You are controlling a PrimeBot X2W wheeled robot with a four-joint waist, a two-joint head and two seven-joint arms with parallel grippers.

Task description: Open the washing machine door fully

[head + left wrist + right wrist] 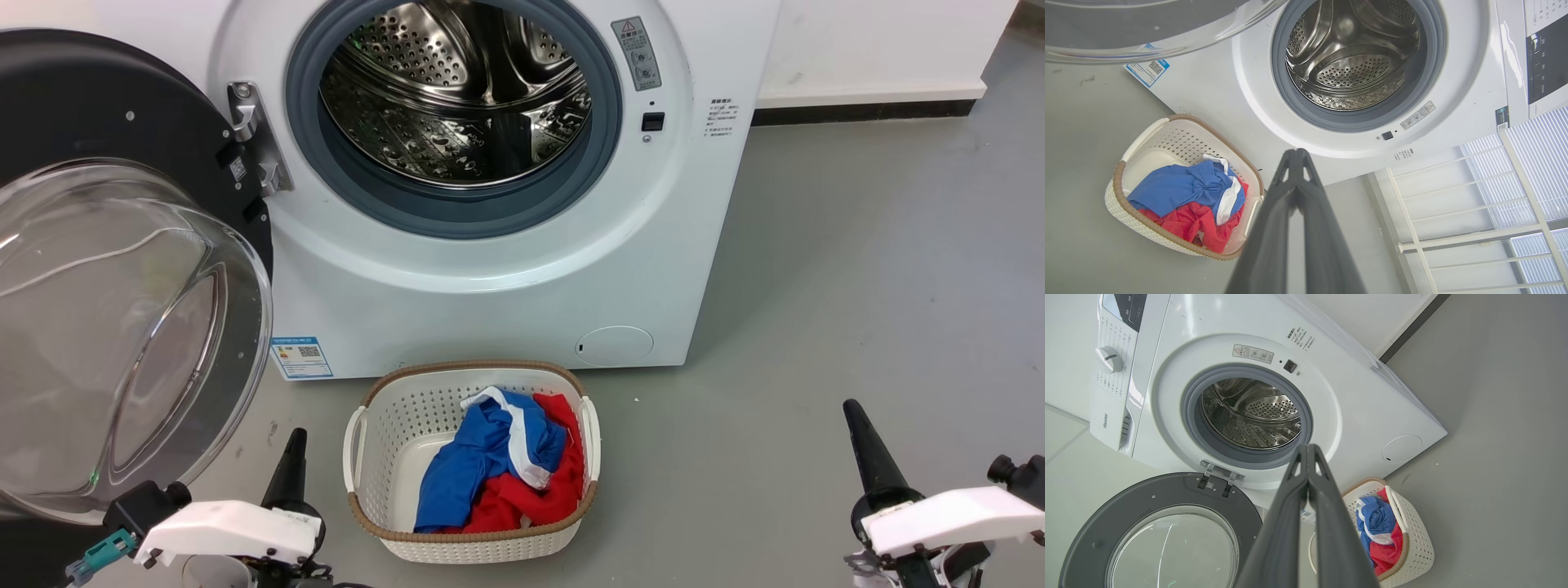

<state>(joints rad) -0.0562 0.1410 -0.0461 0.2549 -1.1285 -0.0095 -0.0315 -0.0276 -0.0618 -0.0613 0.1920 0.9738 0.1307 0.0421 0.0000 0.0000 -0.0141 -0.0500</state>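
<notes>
The door (98, 114), a black ring around a bulging glass bowl, hangs swung wide on its hinge (249, 135) at the left of the washing machine (490, 286), leaving the drum exposed. My left gripper (296, 441) and right gripper (853, 412) sit low and clear of it, each with its fingers pressed together on nothing. I judge the door rigid, weighty and slick, so I should press on the black ring far from the hinge, never on the glass.

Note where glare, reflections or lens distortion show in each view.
Head view: pale glare streaks cross the washing machine door; the steel drum glints. Left wrist view: the washing machine looks tilted, and the left gripper looms large. Right wrist view: a white streak reflects in the door's glass.
</notes>
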